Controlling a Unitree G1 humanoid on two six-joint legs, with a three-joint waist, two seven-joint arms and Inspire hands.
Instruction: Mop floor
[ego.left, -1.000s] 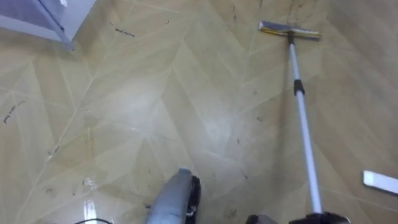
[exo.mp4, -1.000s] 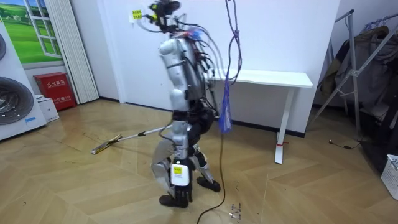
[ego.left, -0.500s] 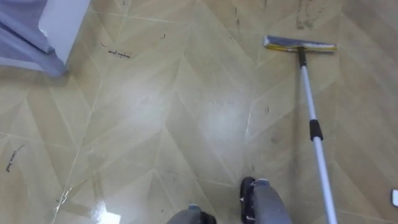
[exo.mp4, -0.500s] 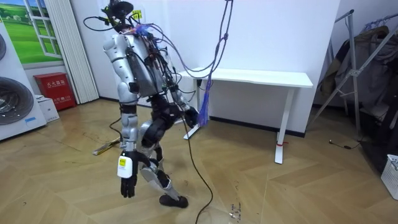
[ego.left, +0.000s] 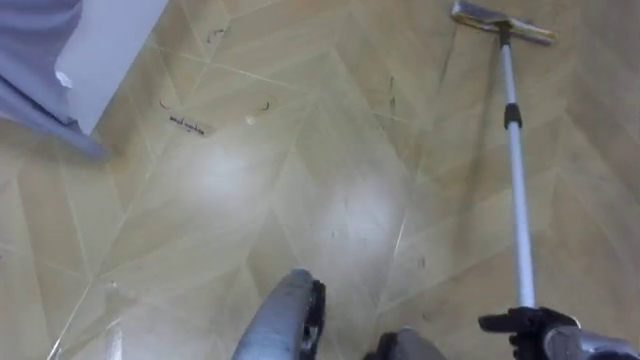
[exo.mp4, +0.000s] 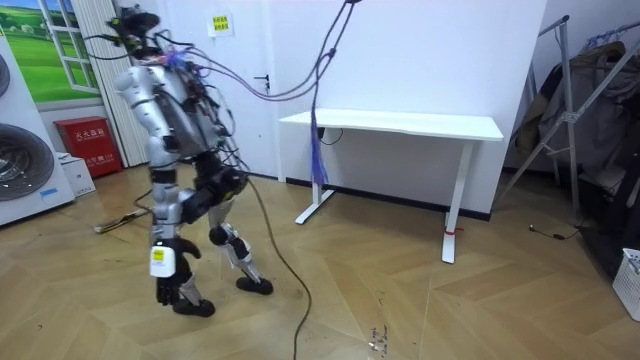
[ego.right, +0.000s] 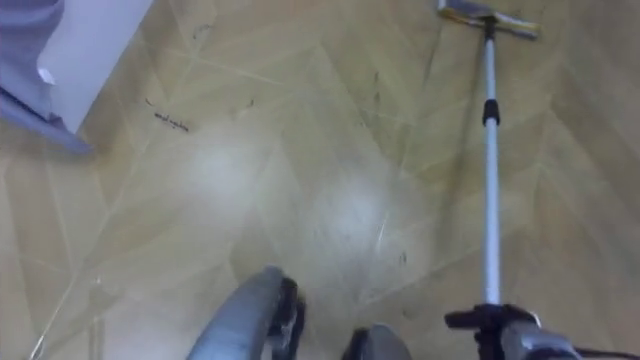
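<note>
A mop with a long white pole (ego.left: 517, 190) lies slanted over the wooden floor, its flat yellowish head (ego.left: 502, 20) on the boards far ahead at the upper right. My right hand (ego.left: 525, 325) sits at the pole's near end, dark fingers curled round it. The right eye view gives the same: mop head (ego.right: 487, 17), right hand (ego.right: 490, 322). In the room view I stand in mid-stride facing the room view's left, the mop head (exo.mp4: 108, 225) on the floor in front of me. My left hand (exo.mp4: 167, 288) hangs by my leg with slack fingers, holding nothing.
A white panel with folds of grey cloth over it juts in at the upper left, with dark scuff marks (ego.left: 185, 123) on the floor beside it. The room view has a washing machine (exo.mp4: 25, 160) and a red box (exo.mp4: 88, 145) at its left, and a white desk (exo.mp4: 400, 125) behind me.
I have walked toward the room view's left, away from the desk, pushing the mop ahead. The eye views have shifted with my steps; my right hand now shows at the pole.
</note>
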